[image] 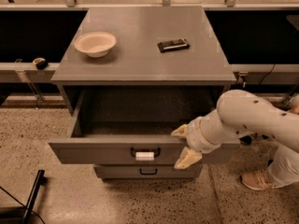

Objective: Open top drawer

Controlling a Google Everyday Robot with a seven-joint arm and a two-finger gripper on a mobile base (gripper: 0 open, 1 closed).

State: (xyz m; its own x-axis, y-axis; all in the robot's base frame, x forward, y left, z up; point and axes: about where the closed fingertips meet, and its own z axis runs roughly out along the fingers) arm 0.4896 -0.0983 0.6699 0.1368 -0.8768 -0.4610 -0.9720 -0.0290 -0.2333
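Op here, quick status. The top drawer (93,152) sits mid-frame, way out of the gray cabinet (140,59). It's a flat matte gray box w/ a dark, bare inside. Its curved dark handle (132,150) has a small white tag (145,156) on it.

The gripper (184,145) is just right of that handle, at the drawer's front edge. The cream fingers (189,158) are spread wide: one on the top rim, the other down over the front face. Can't tell if they're actually pinching the panel.

On top, upper left, there's a round pale bowl (95,43), and a flat black rectangular thing (173,45) to the right of it. A narrower drawer (121,172) sits below. The floor (117,199) is speckled.
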